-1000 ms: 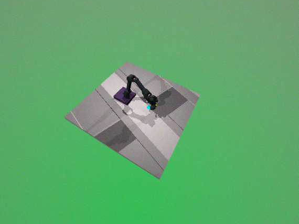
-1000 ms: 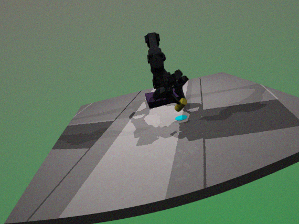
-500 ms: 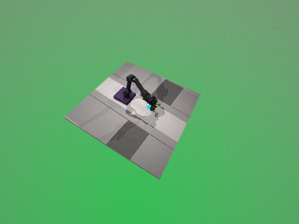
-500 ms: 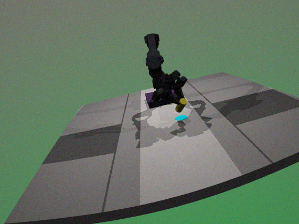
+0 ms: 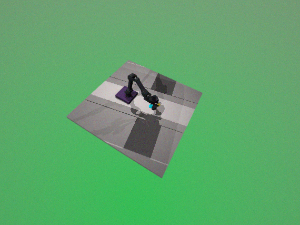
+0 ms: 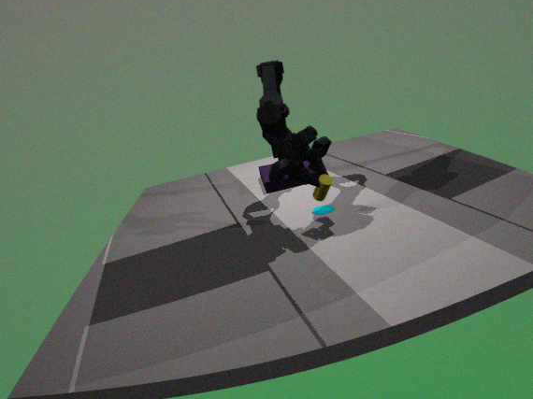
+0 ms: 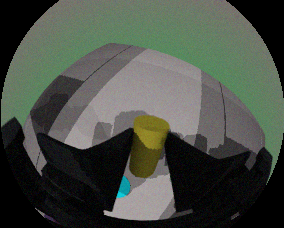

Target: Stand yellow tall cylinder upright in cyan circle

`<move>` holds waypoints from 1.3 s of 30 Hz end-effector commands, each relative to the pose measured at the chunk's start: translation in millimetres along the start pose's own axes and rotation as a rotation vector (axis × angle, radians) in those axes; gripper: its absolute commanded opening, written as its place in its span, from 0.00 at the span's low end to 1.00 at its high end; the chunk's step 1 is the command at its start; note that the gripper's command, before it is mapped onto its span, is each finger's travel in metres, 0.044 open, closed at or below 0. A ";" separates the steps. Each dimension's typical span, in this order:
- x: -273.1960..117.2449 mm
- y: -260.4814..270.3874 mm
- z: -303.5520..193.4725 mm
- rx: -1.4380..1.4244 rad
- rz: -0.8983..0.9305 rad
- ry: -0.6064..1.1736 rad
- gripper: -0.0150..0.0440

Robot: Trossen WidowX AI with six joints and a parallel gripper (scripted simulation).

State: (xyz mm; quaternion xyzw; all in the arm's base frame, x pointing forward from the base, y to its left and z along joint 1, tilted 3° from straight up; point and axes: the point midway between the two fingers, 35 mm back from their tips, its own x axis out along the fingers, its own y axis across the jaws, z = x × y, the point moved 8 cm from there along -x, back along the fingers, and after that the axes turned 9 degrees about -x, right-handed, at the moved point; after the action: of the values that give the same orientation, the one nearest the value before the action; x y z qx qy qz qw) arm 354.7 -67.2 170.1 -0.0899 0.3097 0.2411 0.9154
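Observation:
The yellow tall cylinder (image 5: 158,104) (image 6: 323,188) (image 7: 147,150) is held in the air between the fingers of my gripper (image 6: 321,183) (image 7: 149,134). In the exterior view it is close to upright, with its top leaning a little to the right. My gripper is shut on it. The cyan circle (image 5: 150,106) (image 6: 323,210) (image 7: 124,187) lies flat on the table, below the cylinder in the exterior view. In the wrist view it is partly hidden by the left finger. In the top view the fingers hide part of the cylinder.
The arm's purple base block (image 5: 123,95) (image 6: 265,178) stands behind the gripper in the exterior view. The grey table (image 5: 105,127) (image 6: 187,347) carries light and dark bands, thin lines and shadows of the arm. No other loose objects show.

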 end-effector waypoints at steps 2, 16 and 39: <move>-1.8 -1.5 -2.4 0.006 -0.001 -0.037 0.43; -5.0 -3.3 -10.0 0.008 -0.002 -0.122 0.43; -13.1 -3.2 -22.8 -0.002 0.004 -0.253 0.43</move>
State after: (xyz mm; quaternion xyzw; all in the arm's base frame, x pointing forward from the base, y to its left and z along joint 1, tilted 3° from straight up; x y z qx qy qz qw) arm 337.6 -80.7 159.9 -0.0620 0.2021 0.2514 0.9445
